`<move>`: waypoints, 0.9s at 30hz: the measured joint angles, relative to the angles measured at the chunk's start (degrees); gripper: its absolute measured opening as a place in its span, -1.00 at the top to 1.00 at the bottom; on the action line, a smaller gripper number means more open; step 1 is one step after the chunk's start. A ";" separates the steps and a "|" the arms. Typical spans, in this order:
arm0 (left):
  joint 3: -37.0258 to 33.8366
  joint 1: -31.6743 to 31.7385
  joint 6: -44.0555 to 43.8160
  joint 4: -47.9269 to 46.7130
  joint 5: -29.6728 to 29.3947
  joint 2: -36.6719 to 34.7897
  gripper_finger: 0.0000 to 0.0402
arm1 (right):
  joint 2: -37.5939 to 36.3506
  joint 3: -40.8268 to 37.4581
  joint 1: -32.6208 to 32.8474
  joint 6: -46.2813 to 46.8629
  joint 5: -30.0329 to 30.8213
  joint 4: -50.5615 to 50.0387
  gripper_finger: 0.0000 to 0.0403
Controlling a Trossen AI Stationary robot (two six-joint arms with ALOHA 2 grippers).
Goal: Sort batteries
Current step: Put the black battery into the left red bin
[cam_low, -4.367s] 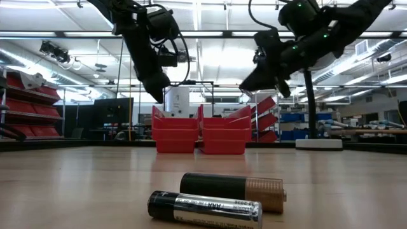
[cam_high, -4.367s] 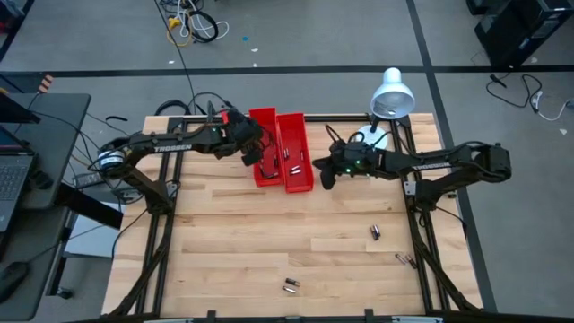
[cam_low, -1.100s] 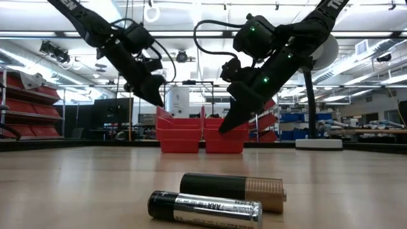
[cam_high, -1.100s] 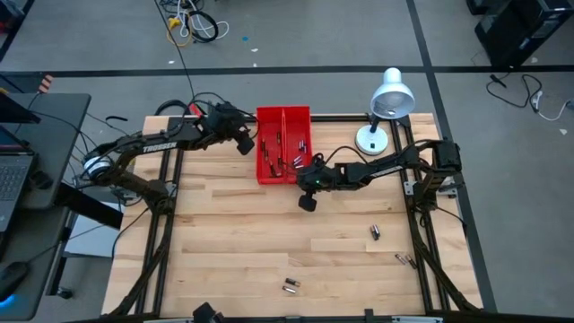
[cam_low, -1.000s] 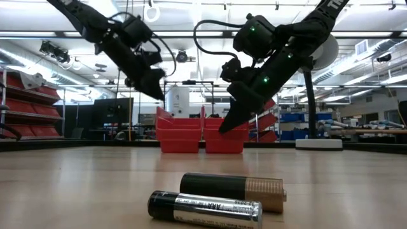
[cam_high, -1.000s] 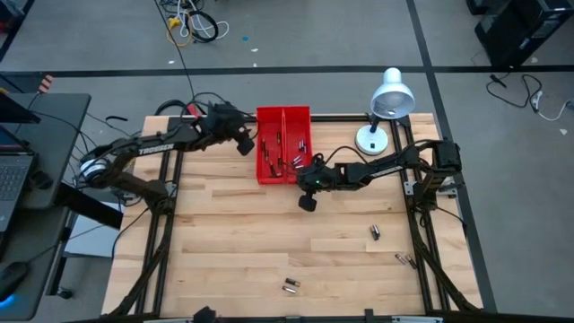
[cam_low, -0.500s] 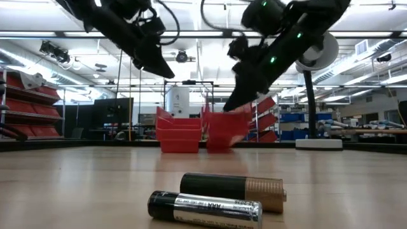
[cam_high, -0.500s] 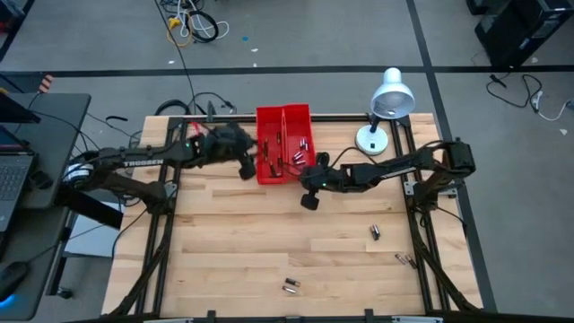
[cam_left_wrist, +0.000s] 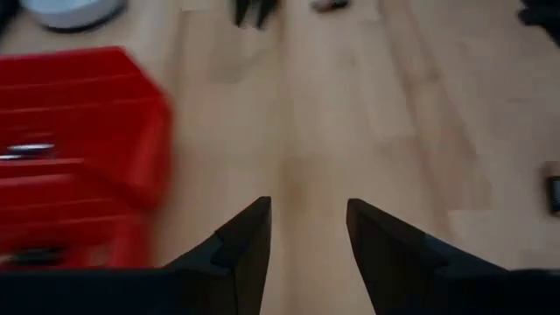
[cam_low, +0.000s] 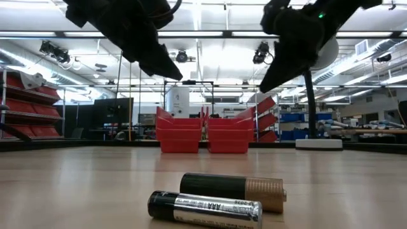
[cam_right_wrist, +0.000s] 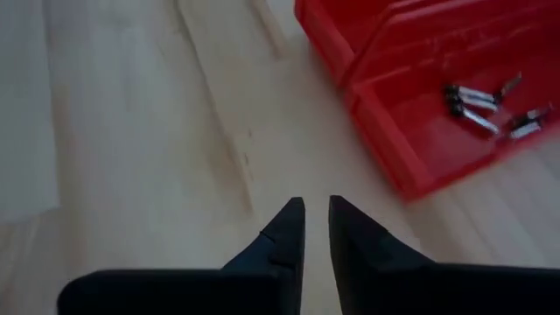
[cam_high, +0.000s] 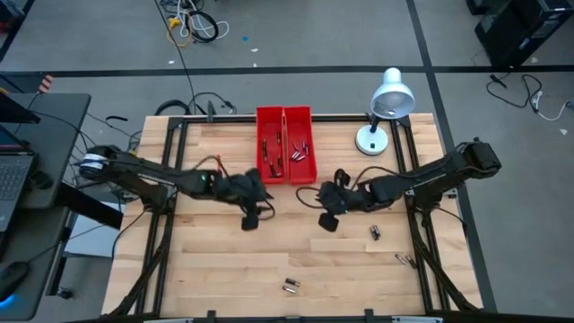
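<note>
We are hovering both empty grippers over bare table: left gripper (cam_high: 250, 221) fingers apart, right gripper (cam_high: 326, 222) nearly together; loose batteries (cam_high: 290, 286) are lying nearer the front edge, so we should be reaching there

Open wood across the middle of the table (cam_high: 224, 260), between the two red bins (cam_high: 285, 157) at the far edge and a pair of batteries (cam_high: 290, 286) near the front edge. Above that stretch, both arms: left gripper (cam_high: 251, 220) and right gripper (cam_high: 327, 220) side by side with a clear gap between them, neither touching the wood. Left jaws apart with bare wood showing through; right jaws a narrow slit, nothing between. Toward the right edge, a few more stray batteries (cam_high: 376, 232) (cam_high: 404, 260) on the surface. White desk lamp (cam_high: 387, 100) blocking the far right corner.
</note>
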 joint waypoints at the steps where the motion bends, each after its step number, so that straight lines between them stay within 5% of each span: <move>1: 0.00 -1.23 -0.85 1.36 -0.04 1.32 0.17 | -0.32 0.02 1.11 2.01 0.76 -1.17 0.79; 7: 0.00 -8.20 -1.11 15.27 1.36 11.47 0.17 | -1.42 0.02 8.32 19.59 3.62 -20.93 0.82; 12: 0.02 -11.29 -1.03 23.78 1.36 18.83 0.17 | -0.62 0.00 13.28 38.27 -1.63 -38.59 0.77; 23: 0.07 -12.21 -4.27 31.71 1.31 25.78 0.16 | -0.26 0.02 18.70 54.49 -18.51 -41.15 0.41; 27: 0.07 -12.23 -4.51 30.78 1.31 25.80 0.16 | 0.87 -0.24 21.00 58.83 -19.69 -41.13 0.36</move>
